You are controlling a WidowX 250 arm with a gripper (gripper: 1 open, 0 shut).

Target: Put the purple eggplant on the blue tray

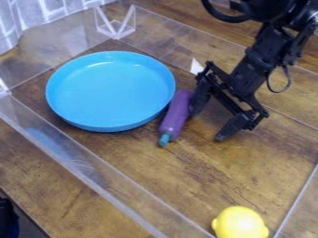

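The purple eggplant (176, 113) lies on the wooden table with its teal stem tip pointing toward the camera. Its length rests against the right rim of the blue tray (77, 113), which holds nothing. My black gripper (207, 124) stands open just right of the eggplant, pointing steeply down. Its left finger (192, 104) presses on or sits right beside the eggplant's side. The right finger (225, 133) reaches the table farther right. Nothing is between the fingers.
A yellow lemon (239, 223) sits at the bottom edge, right of centre. Clear plastic walls (74, 153) ring the work area. A small white tag (196, 67) lies behind the eggplant. A clear plastic stand (115, 20) is at the back.
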